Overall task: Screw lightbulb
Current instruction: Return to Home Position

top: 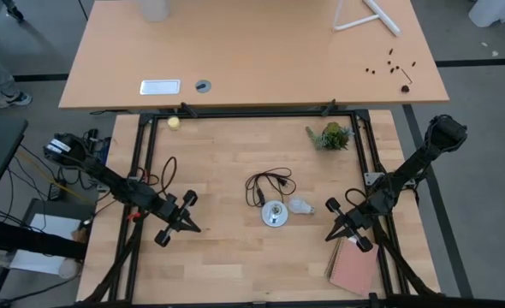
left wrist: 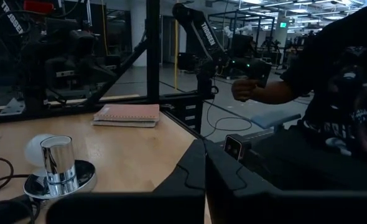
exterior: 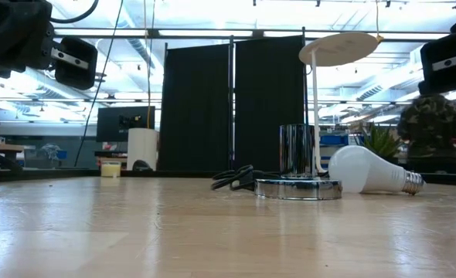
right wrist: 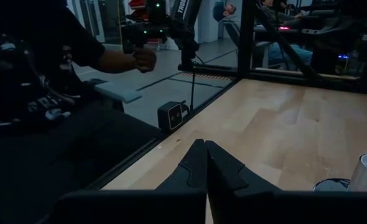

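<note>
White glass on pale wood: the lightbulb (top: 300,205), out of the socket and lying on its side just right of the silver socket disc (top: 275,214) in the high view, grey screw base turned away from it. Hard to say whether touching the disc or merely beside it. Black cord (top: 265,183) looped just behind the disc. Left gripper (top: 191,226) well above the table, well to the left of the disc; right gripper (top: 333,231) near the bulb on the other side; both clenched on nothing, fingers pressed tip to tip in each wrist view. For the retreat to rest: lift first, then draw back, above all on the right, to avoid nudging a bulb free to roll; steer clear of the pink notebook (top: 353,267) just beside that gripper. In the left wrist view, bulb mostly hidden behind the chrome socket post; in the right wrist view, absent, only a cut-off edge of the disc and part of the post showing. In the low view, just dark arm parts at the upper corners.
</note>
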You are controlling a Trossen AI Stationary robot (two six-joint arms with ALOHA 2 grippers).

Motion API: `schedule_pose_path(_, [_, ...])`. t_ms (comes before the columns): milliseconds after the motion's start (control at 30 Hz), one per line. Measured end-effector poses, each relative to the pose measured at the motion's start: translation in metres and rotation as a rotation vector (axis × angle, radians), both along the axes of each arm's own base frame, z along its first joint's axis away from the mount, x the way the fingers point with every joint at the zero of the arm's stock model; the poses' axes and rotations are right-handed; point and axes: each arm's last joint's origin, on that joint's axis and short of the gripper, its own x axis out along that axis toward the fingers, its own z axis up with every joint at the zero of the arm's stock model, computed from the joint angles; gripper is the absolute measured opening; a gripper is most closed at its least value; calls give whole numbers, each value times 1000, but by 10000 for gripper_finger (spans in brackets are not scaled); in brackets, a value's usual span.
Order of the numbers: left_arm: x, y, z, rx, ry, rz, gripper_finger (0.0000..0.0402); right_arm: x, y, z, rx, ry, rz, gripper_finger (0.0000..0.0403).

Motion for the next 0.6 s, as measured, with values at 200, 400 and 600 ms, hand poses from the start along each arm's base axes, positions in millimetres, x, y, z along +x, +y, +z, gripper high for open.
schedule_pose_path(200, [0, 0, 0, 0, 0, 0, 1, 0, 0, 0, 0, 0, -1, 4])
schedule_pose_path(400, [0, 0, -1, 4, 7, 0, 1, 0, 0, 0, 0, 0, -3, 4])
schedule_pose_path(600, [1, 1, -2, 18, 15, 36, 1, 0, 0, 0, 11, 7, -8, 4])
